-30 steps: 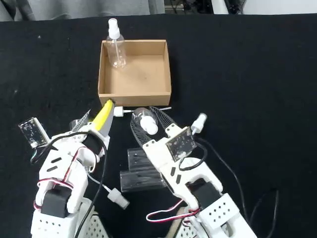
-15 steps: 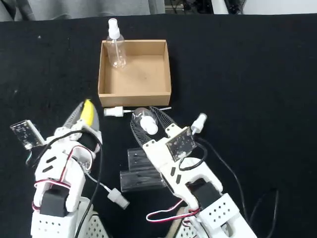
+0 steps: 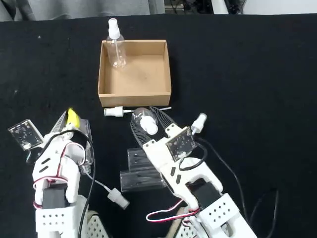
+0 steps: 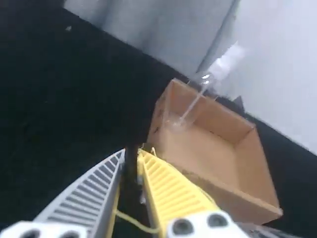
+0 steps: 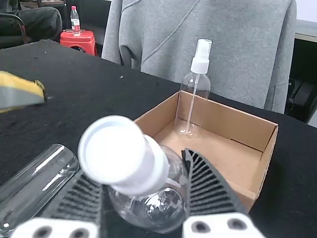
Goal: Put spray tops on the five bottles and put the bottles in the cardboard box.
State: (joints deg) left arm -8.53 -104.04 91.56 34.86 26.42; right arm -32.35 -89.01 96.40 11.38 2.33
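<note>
The cardboard box sits at the table's far middle. One clear bottle with a spray top stands upright in its far left corner. My right gripper is shut on a second clear bottle with a white top, just in front of the box. My left gripper, one finger yellow, is shut and holds nothing, left of the box's front. A bare clear bottle lies beside it.
Loose spray tops lie by the box's front wall, right of my right arm and near the front edge. Two bare clear bottles lie under my right arm. Cables trail at the front right.
My left gripper has drawn back from the loose spray top by the box, moving left and toward the front edge. The right arm and its bottle have not moved.
</note>
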